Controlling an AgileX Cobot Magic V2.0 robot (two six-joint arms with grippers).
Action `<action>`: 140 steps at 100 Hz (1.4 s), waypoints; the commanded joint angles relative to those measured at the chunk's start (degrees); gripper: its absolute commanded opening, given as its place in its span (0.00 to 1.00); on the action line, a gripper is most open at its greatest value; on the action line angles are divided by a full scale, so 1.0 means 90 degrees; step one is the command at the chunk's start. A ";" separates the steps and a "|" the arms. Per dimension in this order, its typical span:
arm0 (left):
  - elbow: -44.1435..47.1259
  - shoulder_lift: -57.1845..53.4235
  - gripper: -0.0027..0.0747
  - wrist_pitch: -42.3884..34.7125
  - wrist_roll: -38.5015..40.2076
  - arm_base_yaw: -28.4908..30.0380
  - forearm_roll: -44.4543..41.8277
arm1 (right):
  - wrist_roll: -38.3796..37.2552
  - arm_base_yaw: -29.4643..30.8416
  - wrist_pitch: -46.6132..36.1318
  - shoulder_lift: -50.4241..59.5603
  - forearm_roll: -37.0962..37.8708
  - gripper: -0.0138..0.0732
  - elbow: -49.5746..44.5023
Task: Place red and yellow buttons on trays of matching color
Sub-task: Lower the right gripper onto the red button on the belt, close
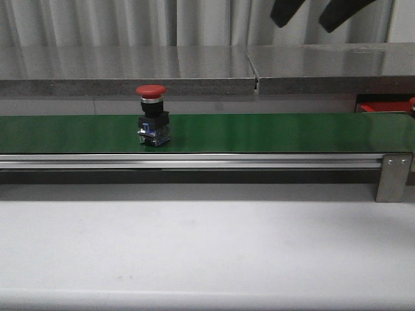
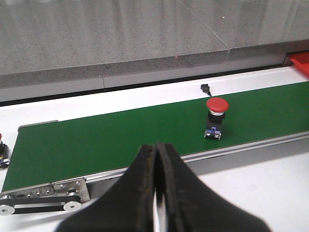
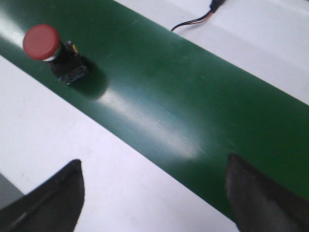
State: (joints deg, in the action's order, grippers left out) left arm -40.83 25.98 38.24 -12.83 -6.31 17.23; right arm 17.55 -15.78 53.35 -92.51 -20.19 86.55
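Observation:
A red button [image 1: 150, 91] with a black and blue base stands upright on the green belt [image 1: 272, 133], left of centre. It also shows in the left wrist view as the red button [image 2: 216, 105] and in the right wrist view as the red button [image 3: 42, 42]. My left gripper [image 2: 156, 146] is shut with nothing in it, high over the white table in front of the belt and apart from the button. High at the back right, my right gripper [image 1: 303, 26] hangs open and empty; in its own view the right gripper [image 3: 153, 159] is over the belt's edge. A red tray [image 1: 382, 107] lies at the belt's right end. No yellow button or yellow tray is in view.
The belt runs across the table with a metal rail [image 1: 194, 161] along its front. A grey stone ledge [image 1: 130, 68] stands behind it. A thin cable [image 3: 193, 21] lies behind the belt. Part of a small object [image 2: 3, 151] shows at the belt's left end.

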 commanded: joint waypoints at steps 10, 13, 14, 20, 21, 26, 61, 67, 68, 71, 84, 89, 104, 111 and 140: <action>-0.0157 0.0035 0.01 -0.0481 0.0026 -0.0047 0.0104 | 0.0274 -0.0456 0.0073 -0.0437 -0.0076 0.84 0.0843; -0.0157 0.0035 0.01 -0.0481 0.0026 -0.0047 0.0104 | 0.0317 -0.0519 0.0072 -0.0572 -0.0076 0.84 0.0949; -0.0157 0.0035 0.01 -0.0481 0.0026 -0.0047 0.0104 | 0.0318 -0.0548 0.0072 -0.0598 -0.0076 0.84 0.0970; -0.0157 0.0035 0.01 -0.0481 0.0026 -0.0047 0.0104 | 0.0356 -0.0664 0.0119 -0.0842 -0.0076 0.84 0.1156; -0.0157 0.0035 0.01 -0.0481 0.0026 -0.0047 0.0104 | 0.0364 -0.0693 0.0118 -0.0869 -0.0076 0.84 0.1173; -0.0157 0.0035 0.01 -0.0481 0.0026 -0.0047 0.0104 | 0.0370 -0.0787 0.0104 -0.1037 -0.0076 0.84 0.1286; -0.0157 0.0035 0.01 -0.0481 0.0026 -0.0047 0.0104 | 0.0407 -0.1297 -0.0253 -0.1931 -0.0081 0.84 0.1748; -0.0157 0.0035 0.01 -0.0481 0.0026 -0.0047 0.0104 | 0.0409 -0.1340 -0.0463 -0.2024 -0.0081 0.84 0.1748; -0.0157 0.0035 0.01 -0.0481 0.0026 -0.0047 0.0104 | 0.0409 -0.1348 -0.0485 -0.2030 -0.0081 0.84 0.1748; -0.0157 0.0035 0.01 -0.0481 0.0026 -0.0047 0.0104 | 0.0409 -0.1347 -0.0570 -0.2069 -0.0088 0.84 0.1748; -0.0157 0.0035 0.01 -0.0481 0.0026 -0.0047 0.0104 | 0.0409 -0.1365 -0.0866 -0.2212 -0.0088 0.84 0.1748; -0.0157 0.0035 0.01 -0.0481 0.0026 -0.0047 0.0104 | 0.0409 -0.1365 -0.0934 -0.2258 -0.0088 0.83 0.1748; -0.0157 0.0035 0.01 -0.0481 0.0026 -0.0047 0.0104 | 0.0409 -0.1365 -0.1026 -0.2336 -0.0110 0.61 0.1748; -0.0157 0.0035 0.01 -0.0481 0.0026 -0.0047 0.0104 | 0.0409 -0.1365 -0.1077 -0.2336 -0.0110 0.46 0.1748; -0.0157 0.0035 0.01 -0.0481 0.0026 -0.0047 0.0104 | 0.0409 -0.1335 -0.1185 -0.2111 -0.0107 0.30 0.1748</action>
State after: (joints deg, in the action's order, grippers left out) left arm -40.83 25.98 38.24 -12.83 -6.31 17.23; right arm 20.47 -28.04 45.41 -116.83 -20.10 100.37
